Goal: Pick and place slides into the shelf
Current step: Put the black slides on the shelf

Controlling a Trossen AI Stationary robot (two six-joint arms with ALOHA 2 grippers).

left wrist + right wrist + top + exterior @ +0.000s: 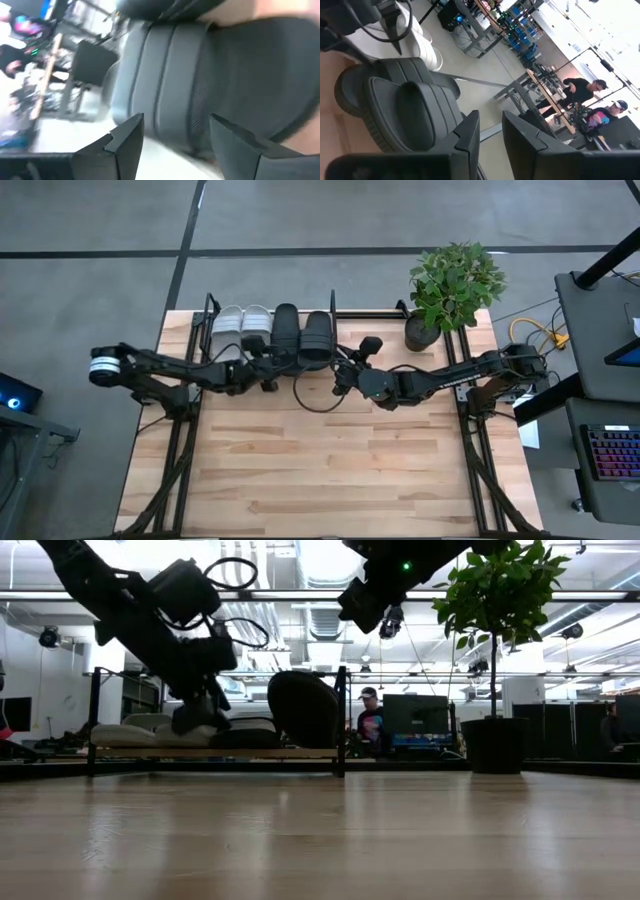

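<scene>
Colour key, high view: shelf point(331, 308) at 12 o'clock, thin black rods; on it, 9-to-3 o'clock: two grey-white slides point(240, 320), two matte black slides point(302, 332) w/ ribbed straps. Table point(330, 470): light wood, plank pattern. Plant point(455, 280) at 1 o'clock: green leaves, black pot. Arms: dark. Floor: grey.
</scene>
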